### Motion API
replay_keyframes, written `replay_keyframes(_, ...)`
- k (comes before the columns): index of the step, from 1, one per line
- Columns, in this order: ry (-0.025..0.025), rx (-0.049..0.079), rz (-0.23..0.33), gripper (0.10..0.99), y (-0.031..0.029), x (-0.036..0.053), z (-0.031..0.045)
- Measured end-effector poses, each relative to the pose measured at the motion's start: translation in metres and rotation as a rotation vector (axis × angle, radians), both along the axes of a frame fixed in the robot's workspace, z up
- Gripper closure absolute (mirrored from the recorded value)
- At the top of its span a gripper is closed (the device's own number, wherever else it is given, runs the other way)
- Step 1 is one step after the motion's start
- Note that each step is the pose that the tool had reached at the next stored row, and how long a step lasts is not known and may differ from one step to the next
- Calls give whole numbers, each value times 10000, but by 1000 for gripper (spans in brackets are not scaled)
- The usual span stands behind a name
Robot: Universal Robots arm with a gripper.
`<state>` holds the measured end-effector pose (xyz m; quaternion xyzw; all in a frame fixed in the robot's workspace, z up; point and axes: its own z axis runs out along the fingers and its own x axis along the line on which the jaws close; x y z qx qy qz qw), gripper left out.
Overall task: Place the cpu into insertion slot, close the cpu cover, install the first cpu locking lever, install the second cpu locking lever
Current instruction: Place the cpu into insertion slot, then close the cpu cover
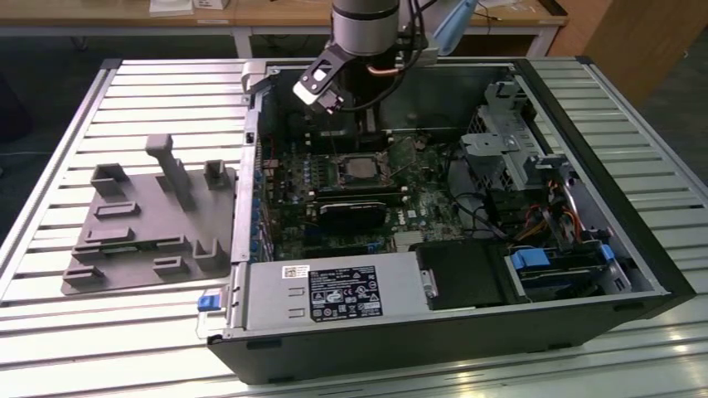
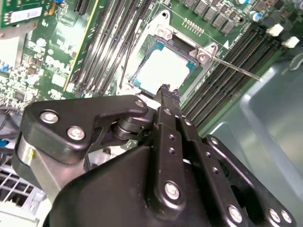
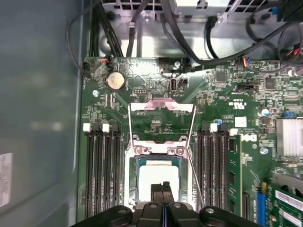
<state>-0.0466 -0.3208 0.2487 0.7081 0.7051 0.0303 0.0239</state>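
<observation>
The cpu [image 3: 158,174] [image 2: 163,68], a flat square chip with a silver-grey top, lies in the insertion slot [image 3: 133,163] [image 1: 356,168] on the green board. My gripper [image 3: 163,187] [image 2: 164,90] [image 1: 350,137] hangs low over the chip's near edge. Its fingers are shut together with nothing visible between them. A thin silvery frame with wire-like sides, seemingly the cpu cover [image 3: 161,105], stands tipped back just beyond the slot. One thin lever wire [image 2: 236,68] sticks out above the memory slots.
Long black memory slots [image 3: 102,170] [image 3: 215,170] flank the socket. A black card [image 1: 354,207] lies in front of it, with cables [image 3: 208,42], a drive cage [image 1: 520,149] and the case walls around. A grey fixture [image 1: 144,220] sits on the slatted table at the exterior view's left.
</observation>
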Motion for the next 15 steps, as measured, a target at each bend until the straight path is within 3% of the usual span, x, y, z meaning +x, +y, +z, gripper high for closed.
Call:
replay_keyframes(2,-6,1,0,984,0,0,29)
replay_keyframes(15,-7,1,0,984,0,0,34)
